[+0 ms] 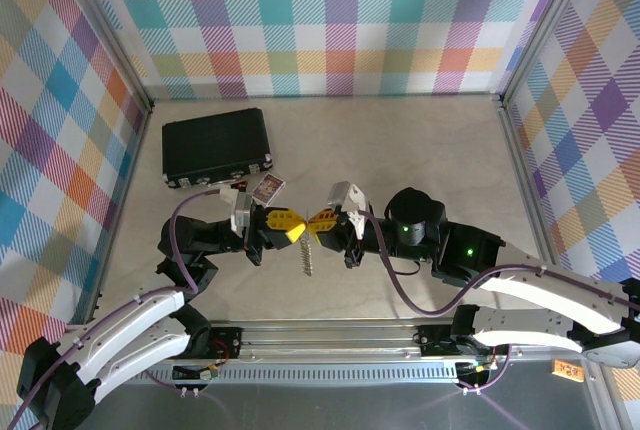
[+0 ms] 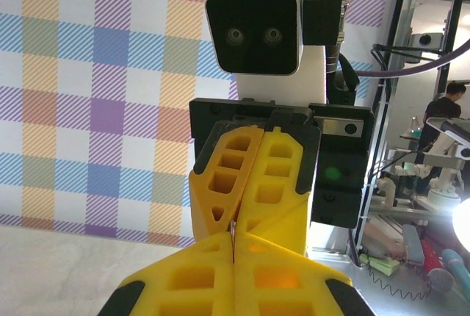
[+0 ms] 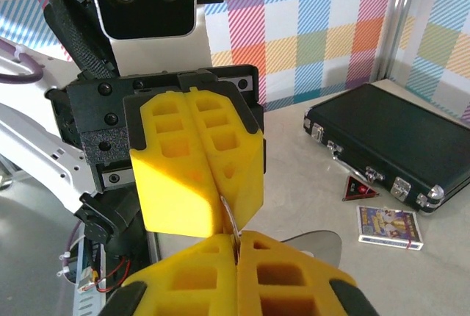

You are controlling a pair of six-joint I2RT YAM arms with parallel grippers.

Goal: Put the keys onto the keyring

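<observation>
A: What's hidden?
B: The contact spot. Left gripper (image 1: 293, 228) and right gripper (image 1: 322, 218) meet tip to tip, and ribbed yellow plastic pads (image 3: 194, 162) cover it. Can't pick out the key.
A: Keyring?
B: Keyring (image 1: 308, 256) has its silver fringe hanging just below the tips, above the table (image 1: 420, 150).
A: Grip?
B: Left is fully closed, nipping its thin wire. Right has 0 gap; can't tell if it grips.
</observation>
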